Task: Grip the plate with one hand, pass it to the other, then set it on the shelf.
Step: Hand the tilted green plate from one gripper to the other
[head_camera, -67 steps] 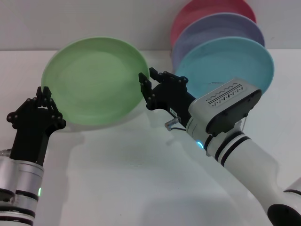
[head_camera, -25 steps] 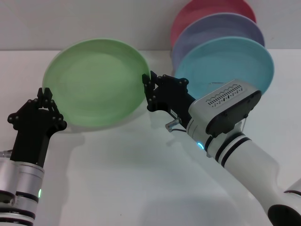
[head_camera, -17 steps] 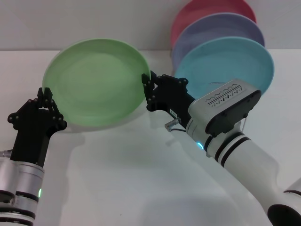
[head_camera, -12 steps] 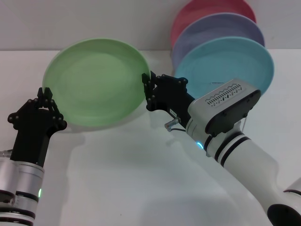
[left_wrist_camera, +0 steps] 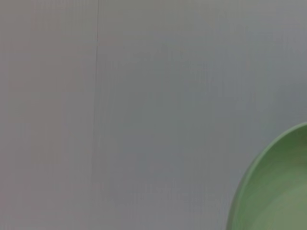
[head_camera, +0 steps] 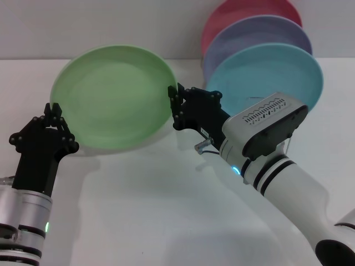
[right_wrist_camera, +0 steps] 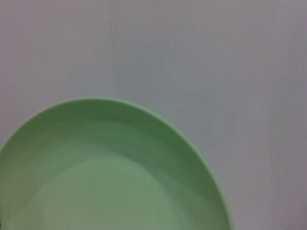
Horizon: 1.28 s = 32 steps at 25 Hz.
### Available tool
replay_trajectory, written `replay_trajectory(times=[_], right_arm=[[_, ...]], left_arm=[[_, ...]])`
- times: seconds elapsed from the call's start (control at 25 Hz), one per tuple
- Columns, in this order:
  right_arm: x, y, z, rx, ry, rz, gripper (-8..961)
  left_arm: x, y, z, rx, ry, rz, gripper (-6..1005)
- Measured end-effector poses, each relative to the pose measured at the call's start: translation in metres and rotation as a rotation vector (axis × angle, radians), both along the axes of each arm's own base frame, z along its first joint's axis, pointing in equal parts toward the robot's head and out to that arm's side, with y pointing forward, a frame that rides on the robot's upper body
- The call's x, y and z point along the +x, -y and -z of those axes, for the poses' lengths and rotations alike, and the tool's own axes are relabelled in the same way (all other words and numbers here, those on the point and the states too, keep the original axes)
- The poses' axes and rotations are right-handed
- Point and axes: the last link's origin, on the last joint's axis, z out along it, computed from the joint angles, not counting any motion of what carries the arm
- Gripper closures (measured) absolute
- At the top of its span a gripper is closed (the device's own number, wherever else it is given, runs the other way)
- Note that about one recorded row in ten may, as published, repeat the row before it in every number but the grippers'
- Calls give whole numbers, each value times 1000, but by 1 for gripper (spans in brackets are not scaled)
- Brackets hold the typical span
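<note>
My left gripper is black, on a silver and white banded wrist with a small green light. My right gripper is black too, under a white housing with dark vent slots, black stripes and a blue light. The plate is pale green. Behind stand a light blue plate, a lilac plate and a red plate. The table is white.

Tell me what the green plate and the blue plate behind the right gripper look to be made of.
Green plate: probably plastic, matte; its even pale colour shows only soft shading and no sharp glare. The left gripper and right gripper pinch its opposite rims. Blue plate: apparently the same matte plastic, uniform and dull. Glazed ceramic would likely shine more, but that stays uncertain.
</note>
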Motion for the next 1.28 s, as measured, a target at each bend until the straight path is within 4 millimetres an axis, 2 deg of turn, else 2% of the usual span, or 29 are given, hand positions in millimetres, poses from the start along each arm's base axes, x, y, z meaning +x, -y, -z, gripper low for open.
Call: replay_trajectory(times=[1.28], right_arm=[[0,-1,-1,4,3,0,936]], left_arm=[[1,0,0,-1,0,5,959]])
